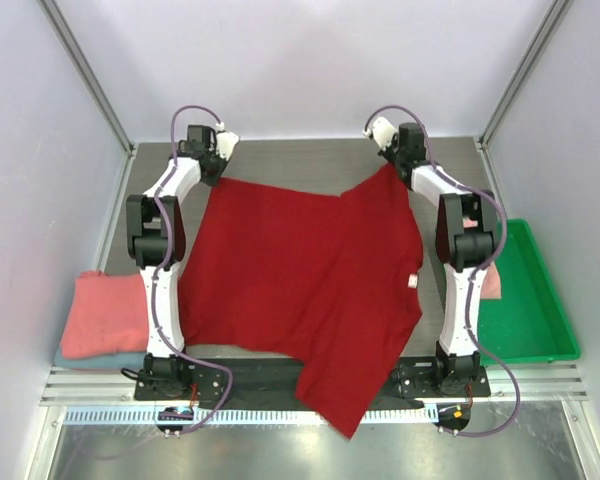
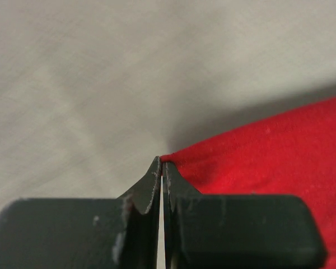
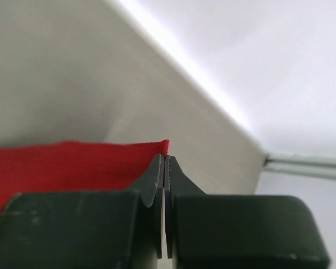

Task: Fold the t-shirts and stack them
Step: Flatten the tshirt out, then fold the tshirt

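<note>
sprawling over the table (image 1: 310, 155), the deep red t-shirt (image 1: 300, 270) is laid mostly flat, lightly creased, one corner draped past the near edge. its two far corners are pinched tight by the left gripper (image 2: 161, 162) and right gripper (image 3: 166, 159), jaws closed on cloth.

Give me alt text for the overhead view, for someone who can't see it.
A deep red t-shirt lies spread across the table, its far edge pinched at each end by the left gripper and right gripper. A folded salmon-pink shirt sits at the left edge, a green tray at the right.
</note>
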Controlling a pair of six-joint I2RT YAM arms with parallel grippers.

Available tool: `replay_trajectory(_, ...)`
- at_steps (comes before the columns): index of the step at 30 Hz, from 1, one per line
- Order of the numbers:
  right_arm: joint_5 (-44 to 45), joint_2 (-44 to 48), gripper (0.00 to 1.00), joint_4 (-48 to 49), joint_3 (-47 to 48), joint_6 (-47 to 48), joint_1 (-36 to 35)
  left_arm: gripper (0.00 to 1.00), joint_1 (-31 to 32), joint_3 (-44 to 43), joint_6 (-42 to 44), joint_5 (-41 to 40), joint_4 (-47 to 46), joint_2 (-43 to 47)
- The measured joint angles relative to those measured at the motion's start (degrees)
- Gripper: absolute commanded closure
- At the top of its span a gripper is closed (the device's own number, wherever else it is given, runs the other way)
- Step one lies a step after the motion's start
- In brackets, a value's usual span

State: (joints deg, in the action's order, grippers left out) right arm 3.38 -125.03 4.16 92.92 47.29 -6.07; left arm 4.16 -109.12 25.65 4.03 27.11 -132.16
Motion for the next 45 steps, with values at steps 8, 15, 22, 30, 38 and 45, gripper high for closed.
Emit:
replay_trajectory(8, 4.7, -17.4, 0.99, -3.6, 28.2, -4.0, -0.2, 1.0, -1.3, -9.4, -1.2, -5.0, -4.9, -6.3)
replay_trajectory(15, 5.9, -22.4, 0.99, -6.6, 32.2, -5.2, -0.5, 1.0, -1.3, -13.1, -1.3, -6.9, -6.1, -10.5)
replay_trajectory(22, 6.2, -22.6, 0.99, -7.2, 32.2, -5.7, -0.6, 1.0, -1.3, -14.5, -1.6, -6.3, -6.3, -10.7)
replay_trajectory(30, 6.1, -18.4, 0.99, -7.7, 29.2, -5.7, -0.4, 1.0, -1.3, -14.3, -1.6, -3.1, -5.0, -7.0)
replay_trajectory(38, 6.0, -7.0, 0.99, -8.0, 21.4, -5.7, 0.4, 1.0, -1.3, -9.3, -1.0, -1.2, -5.0, 1.7)
replay_trajectory(45, 5.6, 3.0, 0.99, -7.7, 10.8, -5.7, 0.7, 1.0, -1.3, -1.9, 0.9, -0.2, -5.0, 8.4)
